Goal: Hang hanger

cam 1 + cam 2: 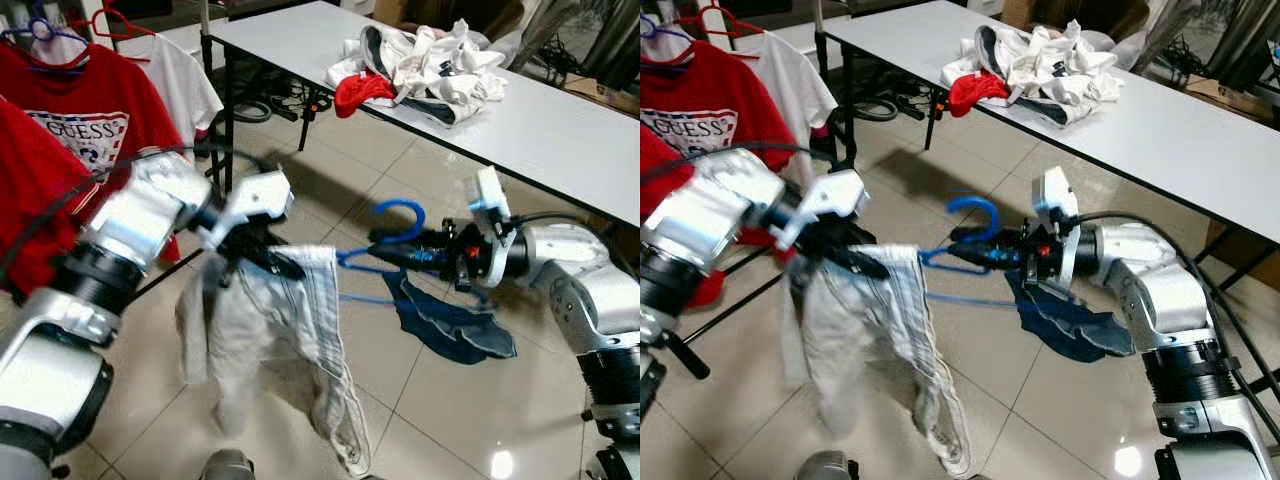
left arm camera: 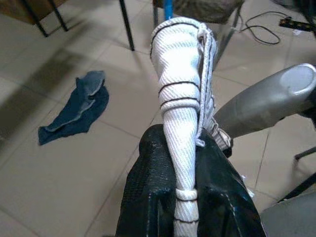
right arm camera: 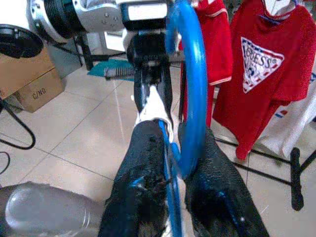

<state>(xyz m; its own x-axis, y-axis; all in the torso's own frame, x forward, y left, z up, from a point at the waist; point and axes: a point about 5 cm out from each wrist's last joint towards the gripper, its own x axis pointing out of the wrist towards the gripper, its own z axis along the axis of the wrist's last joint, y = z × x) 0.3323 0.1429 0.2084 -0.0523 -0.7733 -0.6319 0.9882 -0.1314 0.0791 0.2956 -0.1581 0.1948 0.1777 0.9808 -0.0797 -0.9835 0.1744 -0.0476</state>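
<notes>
A blue plastic hanger (image 1: 392,232) is held out in front of me, its hook up, and my right gripper (image 1: 400,252) is shut on its neck; the wrist view shows the blue hook (image 3: 190,89) between the black fingers (image 3: 217,197). A white ribbed garment (image 1: 290,340) hangs from my left gripper toward the floor. My left gripper (image 1: 262,255) is shut on the garment's top edge, and the cloth (image 2: 182,123) runs out between its fingers (image 2: 148,197).
A clothes rack at the left carries red T-shirts (image 1: 85,120) and a white one on hangers. A dark blue cloth (image 1: 450,325) lies on the tiled floor. The long white table (image 1: 560,130) behind carries a heap of clothes (image 1: 420,65).
</notes>
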